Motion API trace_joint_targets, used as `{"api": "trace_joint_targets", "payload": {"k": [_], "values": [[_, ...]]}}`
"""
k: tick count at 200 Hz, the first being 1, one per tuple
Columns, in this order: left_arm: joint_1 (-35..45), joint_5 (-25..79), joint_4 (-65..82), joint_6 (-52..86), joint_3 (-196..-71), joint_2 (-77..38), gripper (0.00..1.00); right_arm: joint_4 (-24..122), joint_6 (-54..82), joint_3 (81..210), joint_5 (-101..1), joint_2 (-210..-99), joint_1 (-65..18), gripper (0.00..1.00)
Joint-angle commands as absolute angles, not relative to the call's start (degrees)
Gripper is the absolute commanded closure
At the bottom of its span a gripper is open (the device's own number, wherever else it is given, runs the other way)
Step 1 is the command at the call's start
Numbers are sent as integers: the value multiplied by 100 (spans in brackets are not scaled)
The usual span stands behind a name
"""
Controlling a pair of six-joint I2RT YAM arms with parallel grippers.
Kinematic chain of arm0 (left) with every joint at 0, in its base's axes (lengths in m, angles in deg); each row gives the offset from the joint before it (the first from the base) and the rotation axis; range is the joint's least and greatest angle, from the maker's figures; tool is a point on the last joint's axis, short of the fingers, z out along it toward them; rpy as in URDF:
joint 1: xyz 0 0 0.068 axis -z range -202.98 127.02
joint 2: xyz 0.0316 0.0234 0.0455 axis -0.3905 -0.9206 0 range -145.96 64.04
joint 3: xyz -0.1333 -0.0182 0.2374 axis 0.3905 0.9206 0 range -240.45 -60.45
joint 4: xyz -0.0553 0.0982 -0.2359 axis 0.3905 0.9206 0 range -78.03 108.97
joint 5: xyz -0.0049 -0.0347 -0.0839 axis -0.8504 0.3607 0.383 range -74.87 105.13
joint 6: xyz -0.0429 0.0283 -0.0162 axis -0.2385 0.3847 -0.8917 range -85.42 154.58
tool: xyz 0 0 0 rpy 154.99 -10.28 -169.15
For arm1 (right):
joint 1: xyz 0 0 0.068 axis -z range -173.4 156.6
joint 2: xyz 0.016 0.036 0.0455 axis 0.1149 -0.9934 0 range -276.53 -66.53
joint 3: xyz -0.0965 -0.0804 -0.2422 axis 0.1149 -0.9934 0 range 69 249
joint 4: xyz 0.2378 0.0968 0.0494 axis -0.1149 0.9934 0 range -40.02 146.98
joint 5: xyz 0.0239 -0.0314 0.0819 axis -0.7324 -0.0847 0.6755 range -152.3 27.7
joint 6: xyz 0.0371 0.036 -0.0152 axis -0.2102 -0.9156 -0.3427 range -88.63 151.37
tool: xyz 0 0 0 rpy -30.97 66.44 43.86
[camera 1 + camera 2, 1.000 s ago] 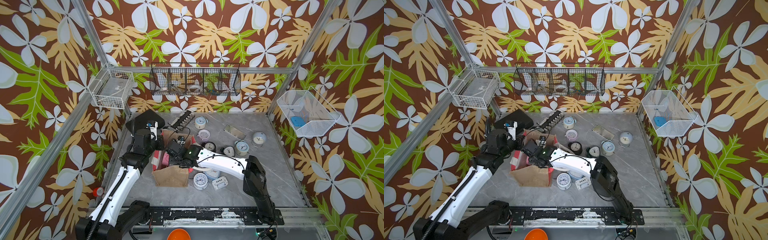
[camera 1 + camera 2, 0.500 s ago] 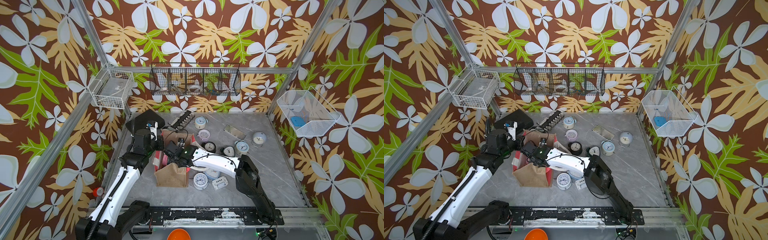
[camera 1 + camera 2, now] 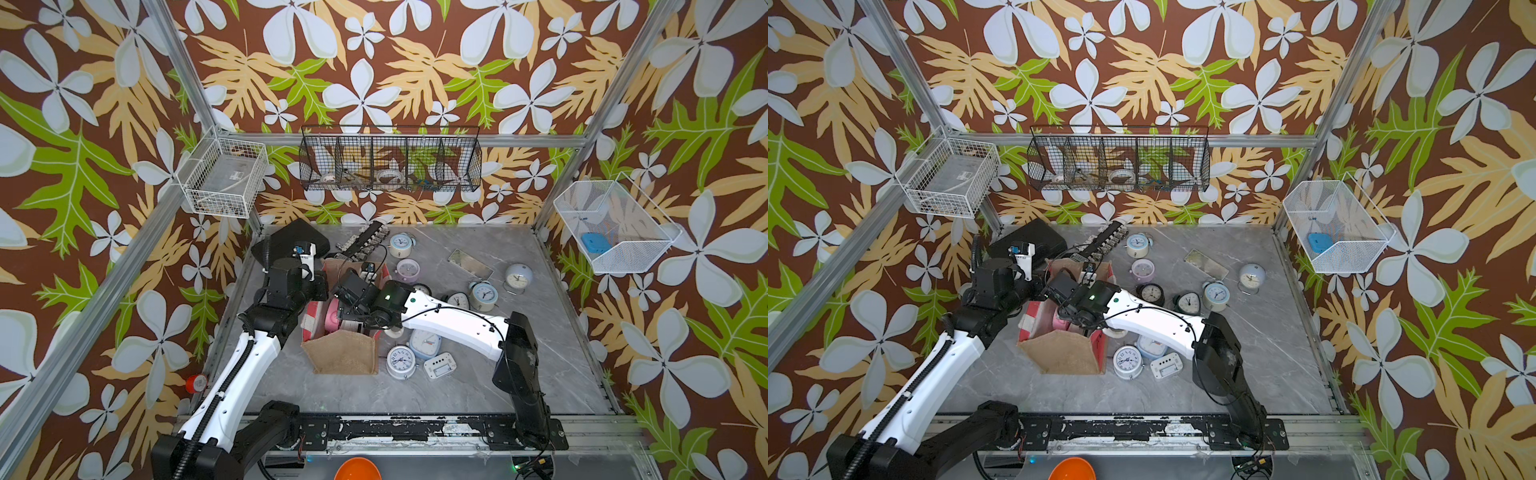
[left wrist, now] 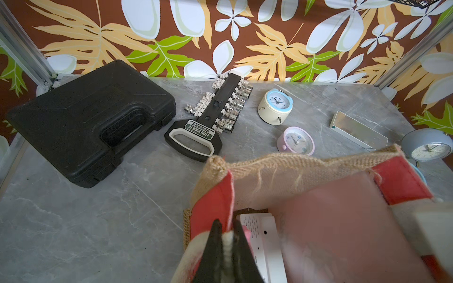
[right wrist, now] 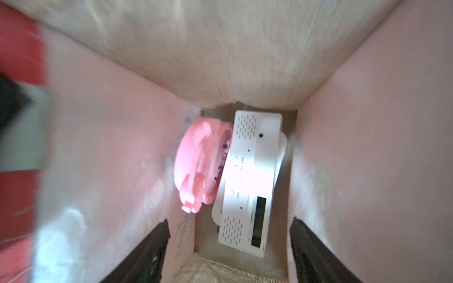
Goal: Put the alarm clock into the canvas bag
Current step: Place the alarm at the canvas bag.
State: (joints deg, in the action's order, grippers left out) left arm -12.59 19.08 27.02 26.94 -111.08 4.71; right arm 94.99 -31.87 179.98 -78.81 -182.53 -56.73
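Pinching the canvas bag (image 4: 269, 169) by its red-and-white side panel with the left gripper (image 4: 226, 235) — pressing both fingers (image 4: 215, 240) together on the cloth's white edge, close to the rim. Standing upright on the grey table (image 3: 540, 332) with the mouth open and the tan burlap front turned towards the near edge in both top views.

Reaching the right gripper (image 5: 230, 221) down into the bag's mouth, spreading its fingers wide apart along the pink-tinted lining and holding nothing.

Lying loose at the bottom of the bag: the pink alarm clock (image 5: 198, 166), tilted and wedged between the lining and a white digital clock (image 5: 250, 186), touching both. Showing only as a pink patch through the mouth in a top view, partly hidden under the right arm's wrist.

Sharing the table with other loose clocks — a white round-faced clock (image 3: 401, 361) and a small white display clock (image 3: 439, 365) just beside the bag, and a cream-and-blue clock (image 4: 275, 106) and a pale pink clock (image 4: 295, 141) beyond it.

Sitting near the back wall, just beside each other and apart from the bag: a black plastic case (image 4: 90, 122) and a socket rail (image 4: 220, 105).
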Motion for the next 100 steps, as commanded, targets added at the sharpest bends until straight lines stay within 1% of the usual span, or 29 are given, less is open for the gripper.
{"api": "trace_joint_targets", "payload": {"k": [1, 44, 77, 100], "values": [[-1261, 1963, 2656, 2659, -11152, 438, 100, 9538, -2788, 18061, -8183, -18013, -5676, 25], [-1261, 1944, 2663, 2668, -11152, 410, 100, 9416, -1677, 18005, -8445, -17458, -5654, 28], [-1262, 1927, 2679, 2672, -11147, 383, 100, 9232, -840, 17712, -8155, -16966, -5513, 30], [-1264, 1912, 2682, 2682, -11152, 359, 100, 9164, -121, 17269, -8093, -16489, -5449, 30]]}}
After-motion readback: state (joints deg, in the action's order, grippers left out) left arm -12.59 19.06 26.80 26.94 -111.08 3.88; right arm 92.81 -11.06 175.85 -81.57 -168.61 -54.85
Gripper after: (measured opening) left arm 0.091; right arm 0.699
